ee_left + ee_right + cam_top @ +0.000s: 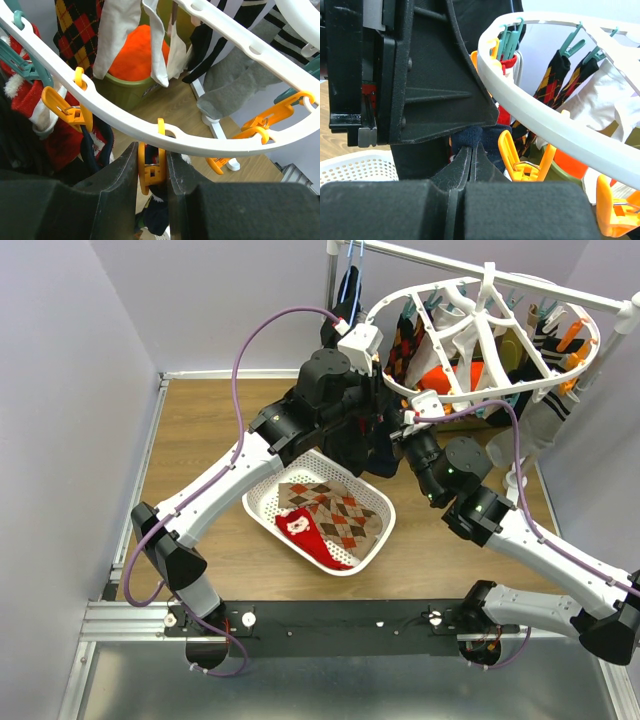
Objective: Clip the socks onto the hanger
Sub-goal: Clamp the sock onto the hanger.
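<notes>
Top external: the hanger (520, 388) hangs at upper right, socks (405, 350) clipped along it; at centre a basket (262, 512) on the surface (200, 430) holds an argyle sock (340, 512) and a red sock (310, 532). Left wrist: the left claw (152, 150) grasps an orange clip (149, 175) under the hanger's rim, lower centre. Right wrist: the right claw (471, 152), clenched, pinches a navy sock (480, 137) at centre, below the rim.
</notes>
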Robot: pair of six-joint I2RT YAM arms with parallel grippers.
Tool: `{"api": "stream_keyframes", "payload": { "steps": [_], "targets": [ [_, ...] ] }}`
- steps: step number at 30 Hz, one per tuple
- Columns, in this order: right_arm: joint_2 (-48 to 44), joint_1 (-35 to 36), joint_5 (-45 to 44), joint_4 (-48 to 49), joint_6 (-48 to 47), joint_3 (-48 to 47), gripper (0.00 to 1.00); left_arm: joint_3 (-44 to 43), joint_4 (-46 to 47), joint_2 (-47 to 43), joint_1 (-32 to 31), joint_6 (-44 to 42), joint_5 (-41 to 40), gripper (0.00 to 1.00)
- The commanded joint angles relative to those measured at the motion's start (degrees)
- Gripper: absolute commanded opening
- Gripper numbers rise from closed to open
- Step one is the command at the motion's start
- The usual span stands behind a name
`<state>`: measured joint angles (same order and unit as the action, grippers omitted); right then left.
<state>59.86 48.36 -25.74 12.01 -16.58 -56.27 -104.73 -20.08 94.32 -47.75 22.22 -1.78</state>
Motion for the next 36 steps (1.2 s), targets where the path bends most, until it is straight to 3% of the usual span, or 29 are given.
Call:
{"api": "stream_keyframes", "payload": {
  "steps": [1, 4, 7, 11, 15, 18, 23, 26, 36],
  "targets": [
    [0.4, -0.1, 1.9, 1.5, 0.8, -2.2, 0.01, -1.4, -3.5, 0.7, -0.2, -0.1, -0.8, 0.05],
    [0.4, -0.1, 2.3, 0.9, 1.5, -1.9, 0.01, -1.4, -3.4, 0.3, -0.2, 0.2, -0.8, 0.12],
    [0.0, -0.2, 2.1, 0.8, 2.2, -1.5, 0.01, -1.2, -3.0, 0.0, -0.2, 0.4, -0.8, 0.26],
    [-0.3, -0.2, 1.7, 0.7, 2.5, -1.2, 0.01, -0.7, -2.6, -0.5, -0.2, 0.7, -0.6, 0.57],
    [-0.3, -0.1, 1.4, 0.6, 2.8, -1.6, 0.05, -0.1, -2.2, -1.0, -0.2, 0.8, -0.9, 0.70],
    [-0.1, -0.2, 1.7, 0.4, 3.0, -2.1, 0.13, -0.1, -2.2, -1.2, -0.2, 1.0, -0.9, 0.76],
    [-0.4, -0.1, 3.1, -2.1, 3.9, -3.1, 0.44, -1.3, -3.7, -2.4, -0.2, 0.1, -3.0, 0.80],
    [-1.8, -0.1, 3.5, -4.6, 5.2, -3.1, 0.55, -2.1, -4.7, -3.9, 0.1, -0.7, -5.2, 0.80],
    [-8.6, -0.2, 4.4, -17.4, 11.9, -1.4, 0.72, -0.4, -8.2, -10.2, 0.5, -1.9, -10.6, 0.82]
  ]
}}
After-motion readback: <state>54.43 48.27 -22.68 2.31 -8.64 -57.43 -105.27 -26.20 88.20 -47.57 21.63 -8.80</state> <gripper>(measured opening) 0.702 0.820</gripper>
